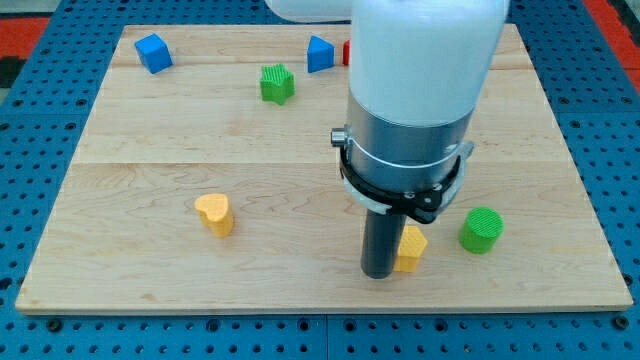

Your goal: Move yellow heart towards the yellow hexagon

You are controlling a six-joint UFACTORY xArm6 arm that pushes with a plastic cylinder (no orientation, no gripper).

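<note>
The yellow heart [215,213] lies on the wooden board [150,140] at the view's lower left. The yellow hexagon [411,248] sits at the lower middle-right, partly hidden behind my rod. My tip [378,273] rests on the board just left of the yellow hexagon, touching or nearly touching it. The tip is far to the right of the yellow heart.
A green cylinder [481,230] stands right of the hexagon. A green star-like block [277,84] sits at the upper middle. A blue cube [153,53] is at the top left, a blue block [319,54] at the top middle, with a red block [346,53] mostly hidden behind the arm.
</note>
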